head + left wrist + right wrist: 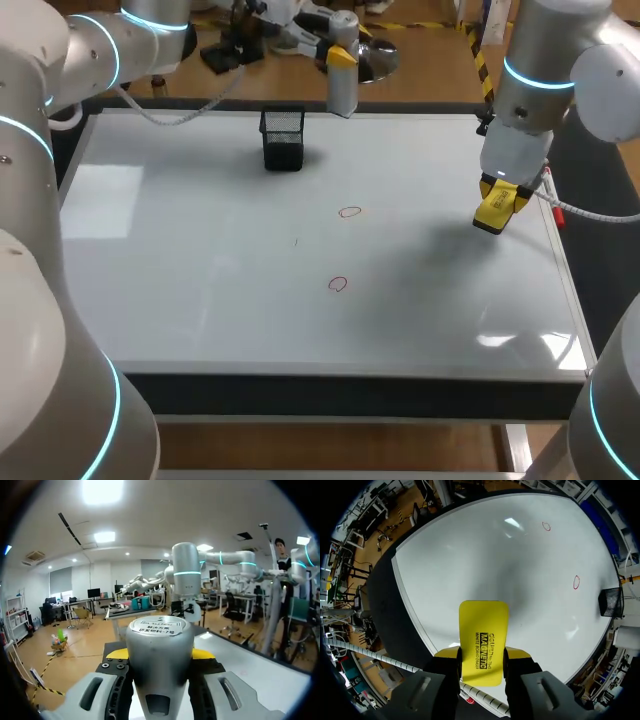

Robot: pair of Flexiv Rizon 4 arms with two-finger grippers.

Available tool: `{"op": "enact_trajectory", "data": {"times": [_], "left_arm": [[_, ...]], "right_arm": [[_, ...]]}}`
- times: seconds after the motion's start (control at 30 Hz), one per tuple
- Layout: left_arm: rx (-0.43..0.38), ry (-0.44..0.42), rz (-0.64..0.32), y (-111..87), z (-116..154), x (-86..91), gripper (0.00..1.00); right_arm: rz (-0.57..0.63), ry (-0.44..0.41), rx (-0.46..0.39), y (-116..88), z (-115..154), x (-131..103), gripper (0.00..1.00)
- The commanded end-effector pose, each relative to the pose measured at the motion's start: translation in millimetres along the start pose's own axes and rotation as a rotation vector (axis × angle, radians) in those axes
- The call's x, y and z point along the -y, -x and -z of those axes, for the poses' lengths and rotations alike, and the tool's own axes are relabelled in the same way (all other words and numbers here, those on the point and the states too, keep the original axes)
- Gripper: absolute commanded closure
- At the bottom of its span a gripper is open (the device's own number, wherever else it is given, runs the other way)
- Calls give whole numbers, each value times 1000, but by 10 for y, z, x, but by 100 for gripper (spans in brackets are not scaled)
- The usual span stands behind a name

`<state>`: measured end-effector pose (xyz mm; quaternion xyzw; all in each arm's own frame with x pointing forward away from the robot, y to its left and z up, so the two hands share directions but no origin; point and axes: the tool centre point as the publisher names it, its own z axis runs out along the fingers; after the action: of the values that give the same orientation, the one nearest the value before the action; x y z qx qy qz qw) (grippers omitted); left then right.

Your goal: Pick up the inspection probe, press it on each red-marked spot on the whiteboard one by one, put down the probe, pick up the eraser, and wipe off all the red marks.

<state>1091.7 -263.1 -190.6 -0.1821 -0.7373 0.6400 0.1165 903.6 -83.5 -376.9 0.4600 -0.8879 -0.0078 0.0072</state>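
The right pincer [497, 210], grasping the one yellow eraser [483, 630], hangs above the whiteboard [180, 250] near its right edge, the eraser's long axis running straight out past the fingers. Two red marks lie to its left near the board's middle, one farther back [349, 212] and one nearer the front [338, 284]. This arm looks the nearer to them. The left pincer [160, 653] is clenched on the one probe [159, 675], upright at the far edge near a mesh holder [283, 138].

Left gripper [341, 57]: fingers clamp probe [343, 92], at whiteboard [200, 250] far edge. Right gripper [498, 205]: clamps eraser [483, 625], above whiteboard's right side.
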Motion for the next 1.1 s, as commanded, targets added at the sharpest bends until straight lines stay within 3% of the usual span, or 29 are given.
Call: {"op": "enact_trajectory", "data": {"times": [0.03,0.63,1.1], "left_arm": [[-255,-5,2,58,25,-12,100],[-255,-5,2,58,25,-12,100],[-255,-5,2,58,25,-12,100]], "right_arm": [[1,-2,-3,4,-2,9,100],[1,-2,-3,4,-2,9,100],[197,-35,-42,658,58,-561,100]]}}
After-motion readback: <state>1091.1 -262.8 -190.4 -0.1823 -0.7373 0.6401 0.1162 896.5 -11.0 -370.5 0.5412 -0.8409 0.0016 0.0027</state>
